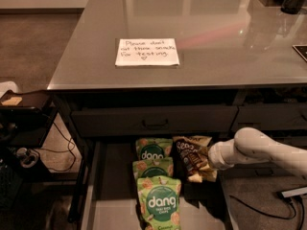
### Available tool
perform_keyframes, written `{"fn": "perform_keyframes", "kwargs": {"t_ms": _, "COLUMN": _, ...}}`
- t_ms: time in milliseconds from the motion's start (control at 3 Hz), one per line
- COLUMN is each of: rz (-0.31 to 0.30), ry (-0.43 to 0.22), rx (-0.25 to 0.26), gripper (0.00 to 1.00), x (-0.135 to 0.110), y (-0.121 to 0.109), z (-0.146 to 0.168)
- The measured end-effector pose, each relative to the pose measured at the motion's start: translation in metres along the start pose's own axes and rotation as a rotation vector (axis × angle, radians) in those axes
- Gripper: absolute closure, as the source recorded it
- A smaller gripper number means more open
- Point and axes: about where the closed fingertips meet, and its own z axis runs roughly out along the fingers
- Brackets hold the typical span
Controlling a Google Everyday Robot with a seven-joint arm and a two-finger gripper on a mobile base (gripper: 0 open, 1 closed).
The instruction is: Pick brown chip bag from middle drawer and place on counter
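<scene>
The brown chip bag (190, 156) is in the open middle drawer (112, 186), right of the green bags, tilted up so its face with white lettering shows. My gripper (204, 161) reaches in from the right at the end of the white arm (249, 147) and is shut on the bag's right side. Its tips are largely hidden against the dark bag. The counter (216, 42) is the glossy grey top above the drawers.
Three green "dang" bags (158, 200) lie in a row in the drawer's middle. A white handwritten note (147, 51) lies on the counter. The shut top drawer front with a handle (154, 123) hangs above the open drawer. A dark side stand (21, 104) is at left.
</scene>
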Motion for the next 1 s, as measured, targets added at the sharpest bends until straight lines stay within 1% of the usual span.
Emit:
{"fn": "perform_keyframes", "kwargs": {"t_ms": 333, "rz": -0.029, "ry": 0.006, "rx": -0.012, "gripper": 1.00, "x": -0.006, "y": 0.013, "z": -0.041}}
{"fn": "perform_keyframes", "kwargs": {"t_ms": 667, "rz": -0.040, "ry": -0.003, "rx": -0.030, "gripper": 1.00, "x": -0.009, "y": 0.027, "z": -0.080}}
{"fn": "perform_keyframes", "kwargs": {"t_ms": 1000, "rz": -0.069, "ry": -0.024, "rx": -0.084, "gripper": 1.00, "x": -0.016, "y": 0.039, "z": -0.111}}
